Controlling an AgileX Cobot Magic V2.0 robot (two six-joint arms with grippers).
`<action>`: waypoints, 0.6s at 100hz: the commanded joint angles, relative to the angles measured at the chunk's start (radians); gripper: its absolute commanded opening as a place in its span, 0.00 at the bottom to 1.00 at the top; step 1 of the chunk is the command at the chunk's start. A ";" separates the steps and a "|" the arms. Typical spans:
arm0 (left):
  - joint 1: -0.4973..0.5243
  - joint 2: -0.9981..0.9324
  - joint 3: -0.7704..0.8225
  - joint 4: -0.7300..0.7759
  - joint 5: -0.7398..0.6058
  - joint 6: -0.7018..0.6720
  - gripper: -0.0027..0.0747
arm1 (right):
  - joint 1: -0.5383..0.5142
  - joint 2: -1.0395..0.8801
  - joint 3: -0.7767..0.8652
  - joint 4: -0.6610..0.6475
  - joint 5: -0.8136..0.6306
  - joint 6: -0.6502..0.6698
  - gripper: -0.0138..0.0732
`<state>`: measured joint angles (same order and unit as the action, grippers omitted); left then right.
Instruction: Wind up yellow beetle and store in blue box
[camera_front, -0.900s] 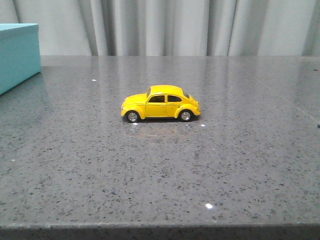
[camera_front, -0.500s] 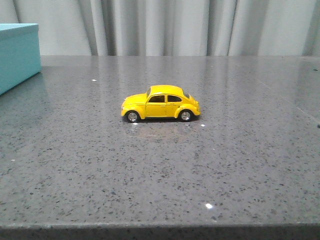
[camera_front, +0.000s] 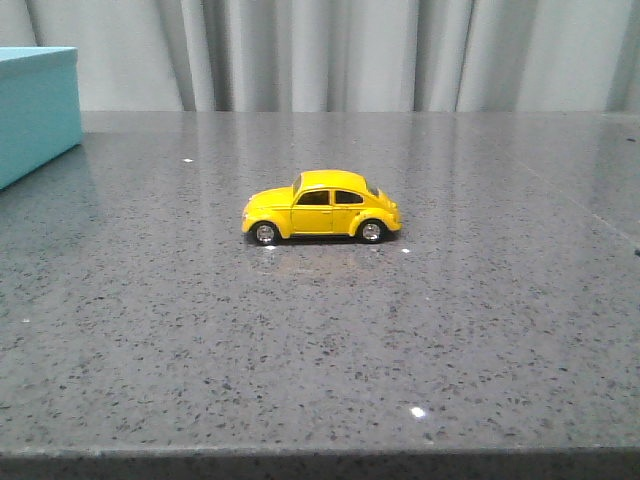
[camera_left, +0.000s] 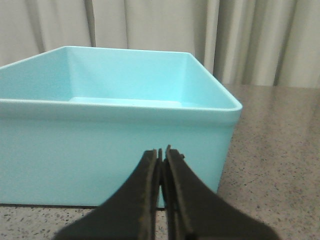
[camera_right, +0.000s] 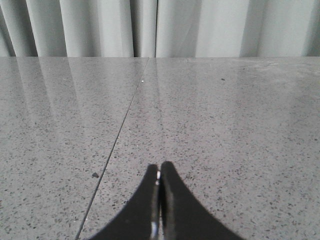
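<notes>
Standing on all four wheels, the yellow beetle (camera_front: 321, 207) sits side-on near the middle of the counter (camera_front: 320, 340), nose toward the left edge, well apart from every edge. The blue box (camera_front: 36, 108) is at the far left corner, open-topped; the left wrist view shows its inside (camera_left: 125, 80) bare. No arm appears in the front view.

Left pincer (camera_left: 161, 152): clenched, holding nothing, low and facing the box's near wall. Right pincer (camera_right: 159, 172): clenched, holding nothing, over bare counter; the car is not in its view.

Handling, judged: the car looks small, rigid and light, with a glossy rounded shell, so likely slippery under hard pads. The roof curve would squirt out of a squeeze. Best hold looks to be across the flat door panels, between the wheel arches, wheels left free. If it is a pull-back type, winding needs downward pressure while dragging rearward; free-rolling wheels mean a nudge will send it off. A pincer must first release.
</notes>
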<state>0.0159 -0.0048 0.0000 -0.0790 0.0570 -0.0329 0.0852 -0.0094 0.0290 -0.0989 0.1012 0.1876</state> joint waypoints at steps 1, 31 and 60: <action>-0.007 -0.033 0.021 -0.010 -0.102 -0.001 0.01 | -0.005 -0.023 -0.017 -0.004 -0.076 -0.003 0.08; -0.007 -0.027 -0.034 -0.010 -0.066 -0.001 0.01 | -0.005 -0.022 -0.024 0.024 -0.101 -0.003 0.08; -0.009 0.120 -0.218 0.000 0.037 -0.001 0.01 | -0.005 0.092 -0.140 0.060 -0.001 -0.003 0.09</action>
<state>0.0159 0.0522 -0.1433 -0.0790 0.1577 -0.0329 0.0852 0.0217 -0.0281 -0.0427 0.1255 0.1876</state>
